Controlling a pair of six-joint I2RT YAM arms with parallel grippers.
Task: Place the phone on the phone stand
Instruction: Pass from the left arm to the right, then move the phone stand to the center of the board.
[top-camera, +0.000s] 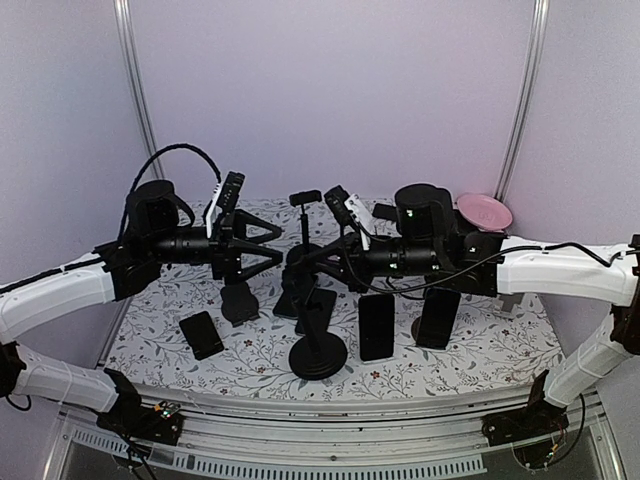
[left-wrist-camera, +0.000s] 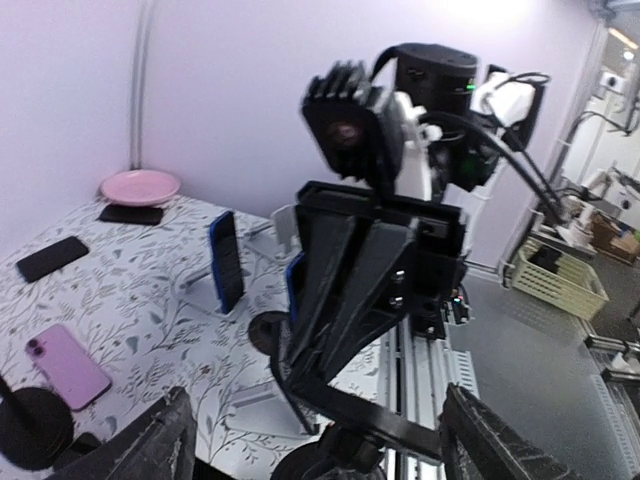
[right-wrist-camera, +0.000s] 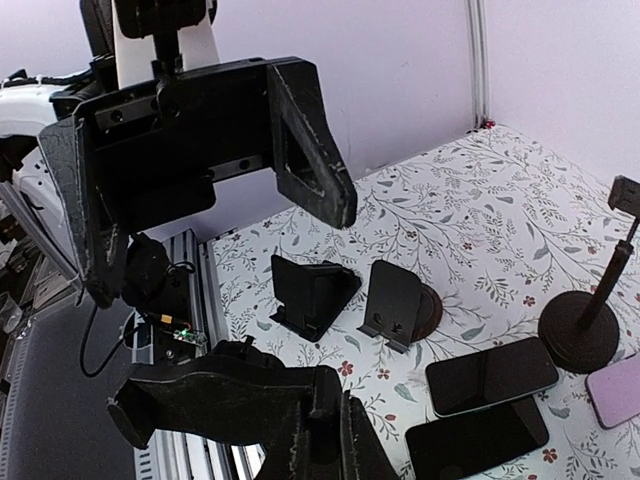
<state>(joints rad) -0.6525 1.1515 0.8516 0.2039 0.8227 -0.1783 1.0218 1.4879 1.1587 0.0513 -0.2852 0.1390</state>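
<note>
Your left tool (top-camera: 278, 243) hangs with fingers wide apart, your right tool (top-camera: 300, 265) pinched together on a tall black stand. A black phone (top-camera: 201, 334) lies flat at the desk's (top-camera: 470, 350) eight o'clock, a bare stand (top-camera: 318, 352) at six. Pick-up comes next, I'd say: lower the open tool squarely over that phone.

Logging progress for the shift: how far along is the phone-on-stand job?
Done: one phone appears to be propped upright, seen from the left wrist. In hand: a tall black stand. The left gripper is open and the right gripper is shut on that stand above the table. Left: flat phones lie beside empty stands.
</note>
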